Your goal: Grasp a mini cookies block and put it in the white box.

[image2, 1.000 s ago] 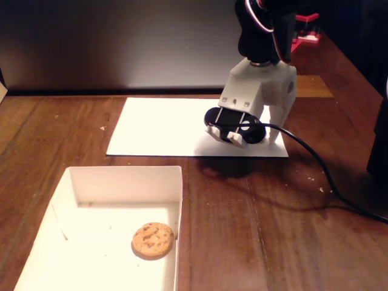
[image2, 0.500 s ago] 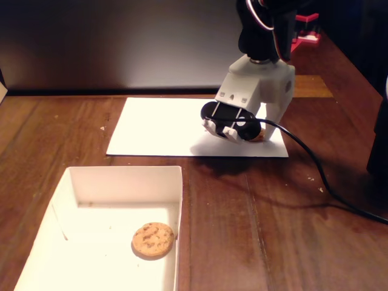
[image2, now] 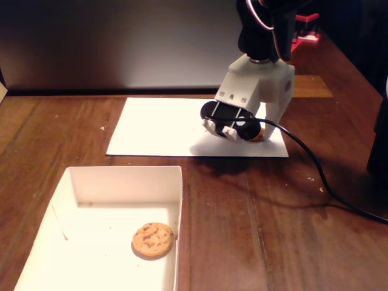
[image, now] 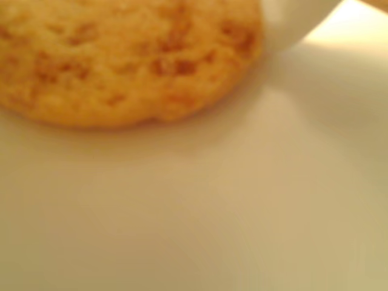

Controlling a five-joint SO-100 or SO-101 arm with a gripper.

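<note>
at the cookie [image: 121, 54] on the paper [image2: 163, 124], far right corner in the fixed view | gripper [image2: 257, 134] low over it, can't tell if shut on it | next: pinch if not done yet, lift, carry to the box [image2: 121, 176] near left, one cookie inside it | brown wood table [image2: 254, 230], dim room, black cable [image2: 315, 167]
</note>
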